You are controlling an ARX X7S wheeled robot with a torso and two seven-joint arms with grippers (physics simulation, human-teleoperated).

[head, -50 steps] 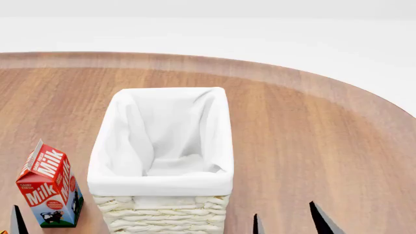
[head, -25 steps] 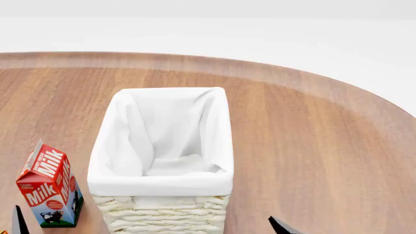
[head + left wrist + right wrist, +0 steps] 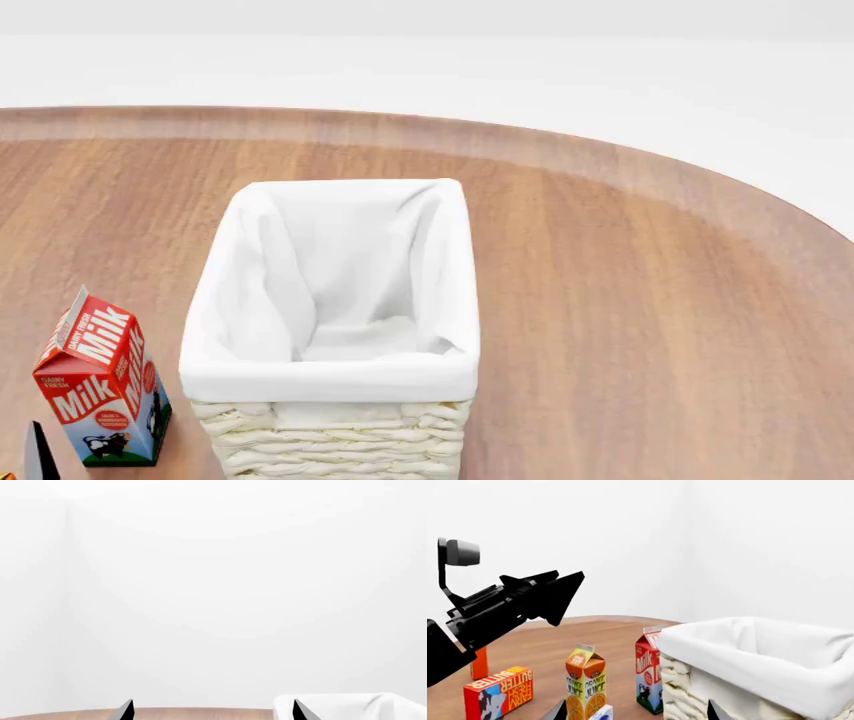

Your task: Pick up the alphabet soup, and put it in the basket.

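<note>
A cream wicker basket (image 3: 334,400) with a white cloth lining folded over its rim stands near the front middle of a round wooden table (image 3: 641,280), its long side running away from the robot, and it holds nothing yet. The weave is coarse and rope-like, the cloth soft and creased, the tabletop smooth with a straight grain. Just beside the basket on the robot's left stands a red, white and blue milk carton (image 3: 100,395) with a gabled top. The right wrist view looks across the table past the basket and also shows an upright orange juice carton (image 3: 586,682), a butter box (image 3: 499,691) lying on its side, and the left arm (image 3: 500,607), a black angular shape held above the table. The left gripper (image 3: 210,712) has its two dark fingertips set well apart with nothing between them; the right gripper (image 3: 635,714) is likewise spread and empty, held low beside the basket. The alphabet soup cannot be made out with any certainty in these views (a small blue and white shape at the right wrist view's edge is too cropped to name), so it likely has yet to be found and grasped.
</note>
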